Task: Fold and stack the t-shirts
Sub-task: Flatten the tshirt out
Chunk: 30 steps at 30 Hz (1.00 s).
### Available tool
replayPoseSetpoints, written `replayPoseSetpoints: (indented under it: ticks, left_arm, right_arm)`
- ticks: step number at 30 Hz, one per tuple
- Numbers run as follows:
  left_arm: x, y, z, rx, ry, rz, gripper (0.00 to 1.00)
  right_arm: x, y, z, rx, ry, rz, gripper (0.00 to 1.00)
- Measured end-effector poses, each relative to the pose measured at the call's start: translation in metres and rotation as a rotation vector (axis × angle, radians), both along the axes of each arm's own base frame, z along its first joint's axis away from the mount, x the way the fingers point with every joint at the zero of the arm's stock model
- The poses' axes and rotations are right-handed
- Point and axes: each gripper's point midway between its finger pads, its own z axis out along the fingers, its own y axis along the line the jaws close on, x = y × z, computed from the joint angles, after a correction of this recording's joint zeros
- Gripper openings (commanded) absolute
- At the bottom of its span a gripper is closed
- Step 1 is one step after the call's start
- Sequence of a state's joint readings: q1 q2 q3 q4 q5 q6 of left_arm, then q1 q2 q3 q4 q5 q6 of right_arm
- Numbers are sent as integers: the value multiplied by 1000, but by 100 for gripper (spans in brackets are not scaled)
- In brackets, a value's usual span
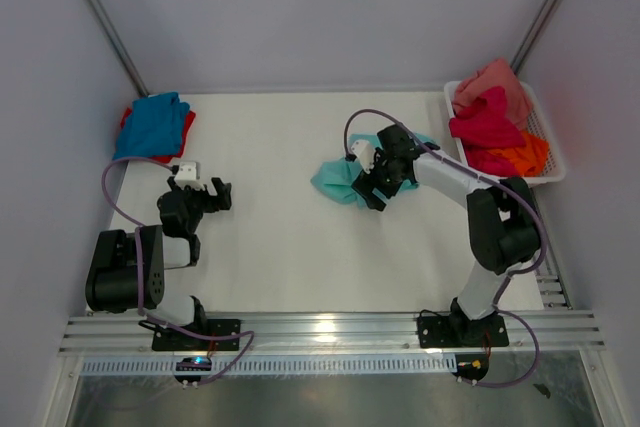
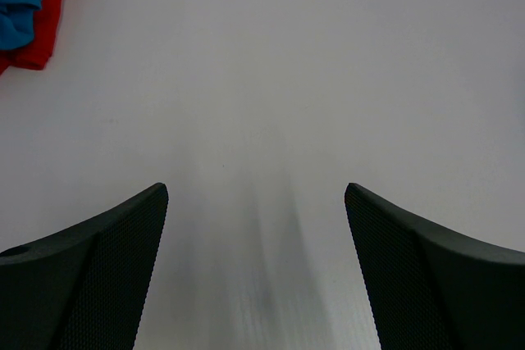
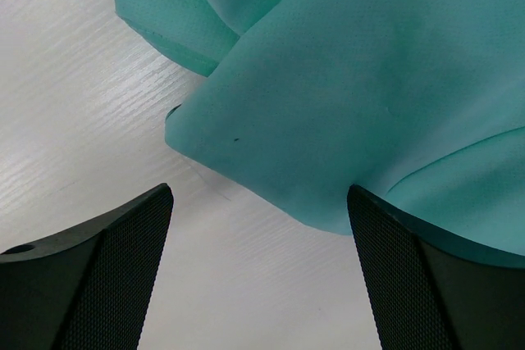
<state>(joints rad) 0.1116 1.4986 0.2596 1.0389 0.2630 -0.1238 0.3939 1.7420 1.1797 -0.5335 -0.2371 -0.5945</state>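
A blue tee is seen laid on a red tee, well apart from the basket, where three more are heaped unfolded. The teal tee, smooth fine-knit cloth, lies crumpled beside the basket under the right gripper, which is spread wide and empty. The left gripper is likewise spread.

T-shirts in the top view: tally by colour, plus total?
blue t-shirt: 1
red t-shirt: 1
mint-teal t-shirt: 1
salmon pink t-shirt: 1
magenta t-shirt: 1
orange t-shirt: 1
Total: 6 visible. The pile in the white mesh basket may hide more.
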Motion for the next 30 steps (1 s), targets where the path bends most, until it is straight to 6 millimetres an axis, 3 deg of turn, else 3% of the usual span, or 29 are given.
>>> replayPoseSetpoints:
  ticks: [7, 10, 12, 13, 21, 24, 26, 30]
  left_arm:
    - [0, 0, 0, 0, 0, 0, 90]
    - [0, 0, 0, 0, 0, 0, 90]
    - [0, 0, 0, 0, 0, 0, 90]
    - [0, 0, 0, 0, 0, 0, 90]
    - [0, 0, 0, 0, 0, 0, 90]
    - [0, 0, 0, 0, 0, 0, 89]
    - [0, 0, 0, 0, 0, 0, 89]
    - [0, 0, 0, 0, 0, 0, 89]
  right_arm:
    - [-4, 0, -23, -30, 59, 11, 88]
    - [-3, -1, -28, -47, 62, 6, 78]
    - [1, -2, -30, -62, 59, -1, 45]
    - [3, -3, -31, -68, 56, -2, 4]
    - [19, -2, -30, -96, 32, -46, 3]
    - [31, 3, -12, -91, -5, -57, 3]
    - [44, 9, 17, -71, -60, -71, 3]
    - [74, 32, 110, 13, -252, -88, 3]
